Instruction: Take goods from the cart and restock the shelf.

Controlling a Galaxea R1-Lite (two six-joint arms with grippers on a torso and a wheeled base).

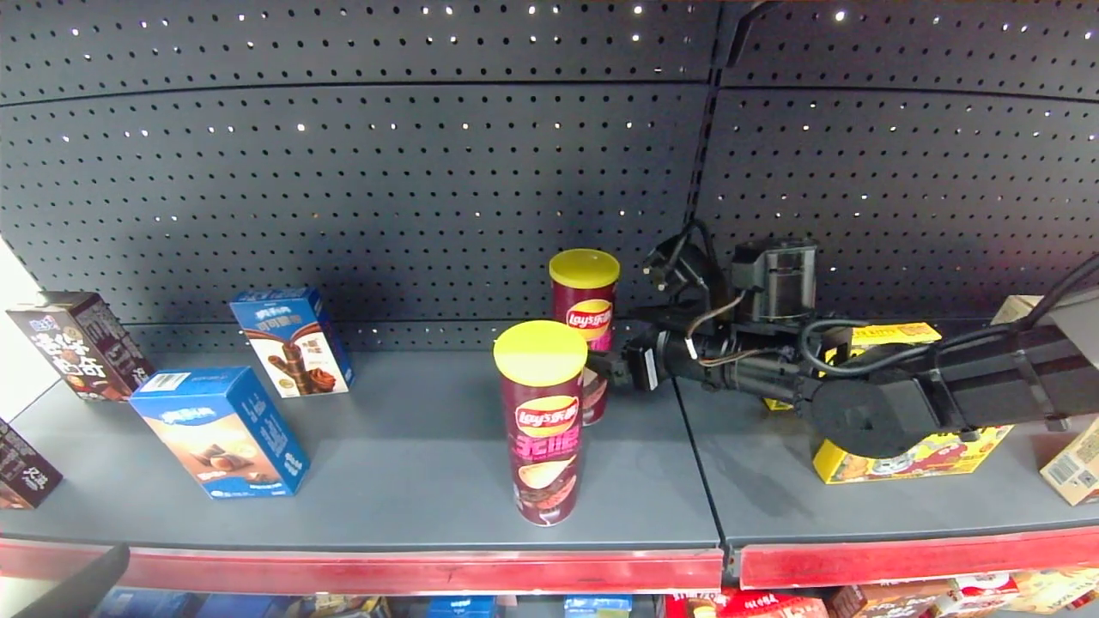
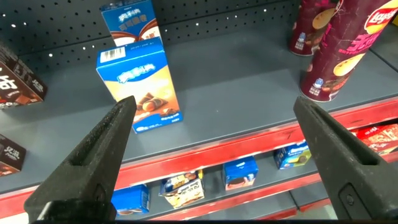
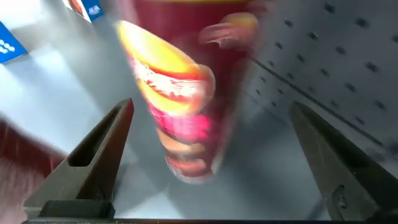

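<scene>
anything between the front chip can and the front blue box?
Nothing: bare shelf between front chip can and front blue box, per head view.

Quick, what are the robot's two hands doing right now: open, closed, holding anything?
Left hand: open, holding nothing.
Right hand: open around the rear chip can, not gripping it.

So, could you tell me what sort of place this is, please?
Probably a shop aisle, or a mock-up of one: a grey shelf with a red front strip, a perforated back panel, and packaged snacks such as crisp cans and blue boxes standing on it.
</scene>
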